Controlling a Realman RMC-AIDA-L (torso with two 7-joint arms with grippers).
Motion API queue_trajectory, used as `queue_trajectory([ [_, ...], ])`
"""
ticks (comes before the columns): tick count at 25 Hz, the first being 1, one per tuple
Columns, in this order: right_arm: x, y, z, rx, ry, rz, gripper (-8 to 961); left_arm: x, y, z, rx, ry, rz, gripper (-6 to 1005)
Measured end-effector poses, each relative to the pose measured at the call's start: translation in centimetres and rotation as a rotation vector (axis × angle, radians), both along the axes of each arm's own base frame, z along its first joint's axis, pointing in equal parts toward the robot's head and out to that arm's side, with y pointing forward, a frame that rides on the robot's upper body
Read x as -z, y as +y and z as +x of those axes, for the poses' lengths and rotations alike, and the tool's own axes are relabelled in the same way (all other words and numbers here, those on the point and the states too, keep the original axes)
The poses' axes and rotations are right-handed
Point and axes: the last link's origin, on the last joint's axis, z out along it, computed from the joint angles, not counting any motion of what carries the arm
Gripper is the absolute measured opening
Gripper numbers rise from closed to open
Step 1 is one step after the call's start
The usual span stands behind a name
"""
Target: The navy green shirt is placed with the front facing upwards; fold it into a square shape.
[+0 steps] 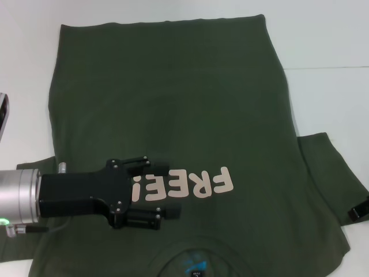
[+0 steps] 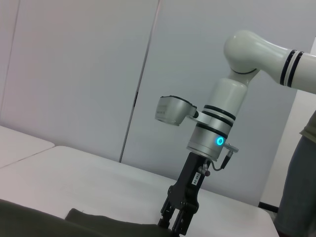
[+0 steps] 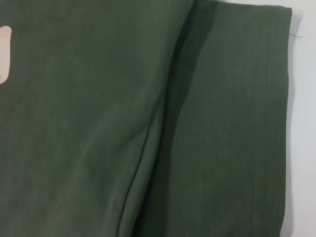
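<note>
Nearest, at the lower edge of the head view, lies the collar (image 1: 193, 259) with its blue label; the navy green shirt (image 1: 173, 98) is spread front up on the white table (image 1: 323, 34), filling most of the frame, its hem along the top and the pale "FREE!" lettering (image 1: 184, 184) across the lower middle; the left gripper (image 1: 164, 189) hovers at lower left of the frame, over the chest beside the letters, fingers spread wide and holding nothing; the right gripper (image 2: 175, 224) shows only as a dark tip at the right edge of the head view, by the right sleeve (image 1: 328, 173), and in the left wrist view it points down at the cloth; whether it is parted I cannot tell. The shirt looks light, soft and limp, likely to sag and wrinkle; best pinched at a sleeve edge or shoulder seam.
</note>
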Motion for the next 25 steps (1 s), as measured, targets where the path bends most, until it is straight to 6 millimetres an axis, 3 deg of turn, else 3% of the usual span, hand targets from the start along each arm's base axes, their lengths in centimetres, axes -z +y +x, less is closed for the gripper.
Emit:
queue_trajectory([
  [1, 0.0, 0.02, -0.04, -0.001, 0.0, 0.0, 884, 0.0, 0.01, 0.01, 0.0, 0.0, 0.0, 916],
  [6, 0.03, 0.16, -0.26, -0.006, 0.0, -0.004, 686, -0.01, 0.06, 0.06, 0.002, 0.0, 0.001, 916],
  [12, 0.02, 0.24, -0.35, -0.004, -0.003, -0.005, 567, -0.08, 0.18, 0.14, 0.006, 0.001, 0.003, 916],
  [25, -0.56, 0.43, -0.2, 0.002, -0.019, 0.004, 560, 0.06, 0.41, 0.19, 0.002, 0.002, 0.004, 915],
])
